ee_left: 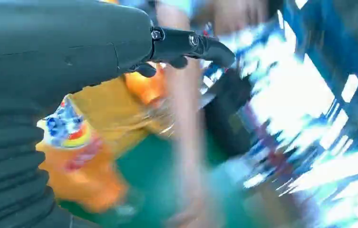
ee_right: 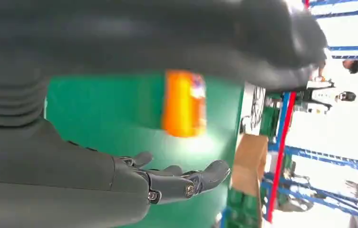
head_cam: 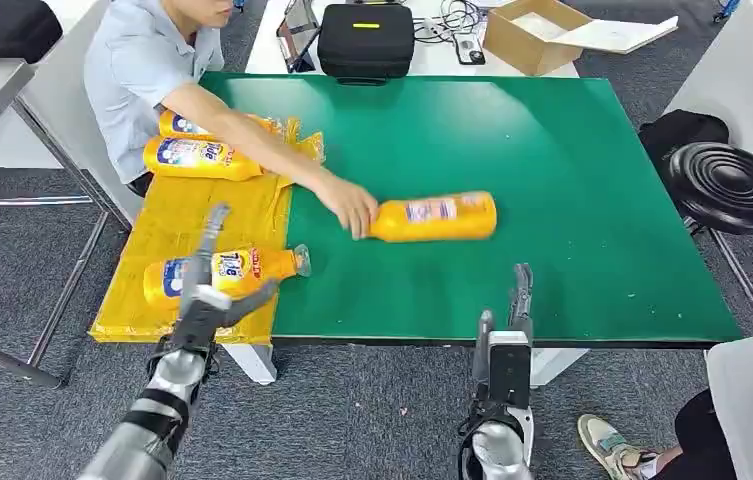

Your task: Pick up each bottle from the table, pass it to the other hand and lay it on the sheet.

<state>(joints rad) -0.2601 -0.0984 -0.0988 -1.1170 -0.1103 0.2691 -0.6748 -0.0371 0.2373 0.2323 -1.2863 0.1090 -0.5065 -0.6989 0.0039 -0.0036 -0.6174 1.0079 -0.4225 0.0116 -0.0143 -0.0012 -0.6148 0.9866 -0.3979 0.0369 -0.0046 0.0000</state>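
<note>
One orange bottle lies on its side near the middle of the green surface, its capped end toward the yellow sheet, and a person's hand rests on that end — whether placing or steadying it cannot be told. Three more bottles already lie on the sheet at the surface's left edge: one near the front corner, two stacked close together at the back beside the person.

The left hand moves fast well above the near bottle on the sheet, fingers spread and holding nothing; its wrist view is heavily blurred, but the hand is clear of that bottle. The right hand stands at the front edge of the surface, fingers extended upright and apart, empty — its own wrist view shows the open fingers with the lone bottle ahead on the green.

By this layout the laying of three bottles looks finished and the step in hand is the pick-up of the remaining bottle. The next move calls for the right hand to reach forward over the front edge, wrap around the bottle's body once the person's hand is clear, then lift it toward the left hand for the hand-over.
</note>
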